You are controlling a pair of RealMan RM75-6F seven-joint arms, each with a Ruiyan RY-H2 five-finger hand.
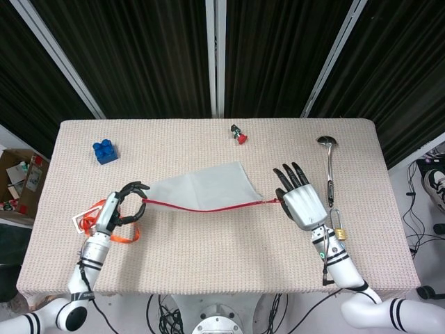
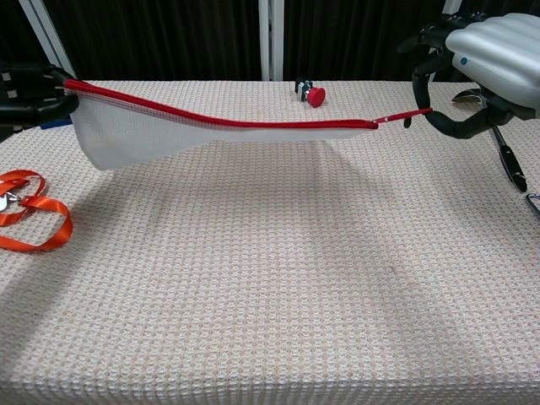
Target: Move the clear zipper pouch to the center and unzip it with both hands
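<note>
The clear mesh zipper pouch (image 1: 201, 189) (image 2: 152, 131) with a red zipper hangs above the table, stretched between both hands. My left hand (image 1: 124, 206) (image 2: 25, 94) grips its left end at the zipper's corner. My right hand (image 1: 300, 200) (image 2: 477, 72) pinches the red zipper pull (image 2: 403, 115) (image 1: 273, 202) at the pouch's right end. The red zipper line sags a little in the middle. The pouch body trails away toward the back of the table.
An orange lanyard (image 1: 119, 233) (image 2: 29, 215) lies under my left hand. A blue block (image 1: 105, 151) sits at the back left and a small red-capped object (image 1: 238, 134) (image 2: 310, 91) at the back centre. A spoon (image 1: 328, 170) and a padlock (image 1: 338, 227) lie at the right.
</note>
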